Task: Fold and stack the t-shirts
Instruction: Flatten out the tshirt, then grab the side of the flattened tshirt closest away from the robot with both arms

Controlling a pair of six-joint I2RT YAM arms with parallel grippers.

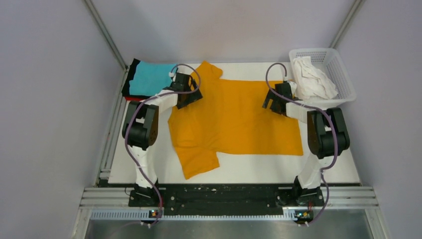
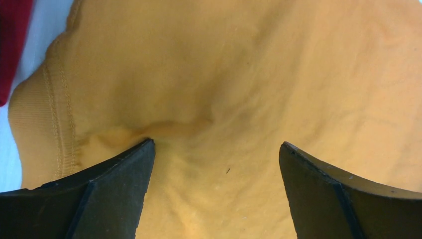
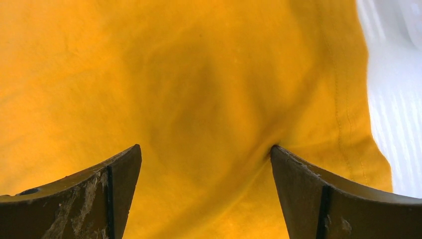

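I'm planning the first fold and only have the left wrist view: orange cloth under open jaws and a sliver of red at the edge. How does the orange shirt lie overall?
Observer: The orange shirt is spread flat and sideways, neck end to the left, hem to the right.
Operator: And that red?
Observer: It is a red shirt, part of the folded stack at the far left, which has a cyan shirt on top.
Operator: Where are the right jaws?
Observer: The right jaws stand open with their tips at the cloth near the hem, at the opposite end from yours.
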